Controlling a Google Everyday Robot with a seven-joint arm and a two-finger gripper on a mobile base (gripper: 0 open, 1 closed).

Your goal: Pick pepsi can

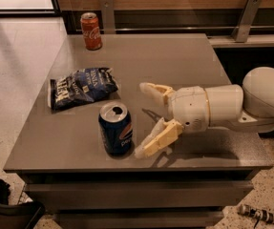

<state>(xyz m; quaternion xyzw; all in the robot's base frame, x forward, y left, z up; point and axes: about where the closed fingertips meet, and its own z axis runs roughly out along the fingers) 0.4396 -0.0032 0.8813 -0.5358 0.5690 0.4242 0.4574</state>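
I see my two-finger gripper point(141, 119) low over the matte grey-brown tabletop point(174, 56), its fingers pale cream-yellow and its wrist glossy white. Just ahead of its tips stands the dark blue aluminium pepsi can point(115, 130), silver-topped, with a red-white-blue round logo. Further past the upper finger lie a flat dark blue snack bag point(81, 86) with white lettering and a red cola can point(90, 31) with white script.

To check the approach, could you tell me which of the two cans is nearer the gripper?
The blue pepsi can, standing close beside the open gripper; the red cola can stands far off at the back edge.
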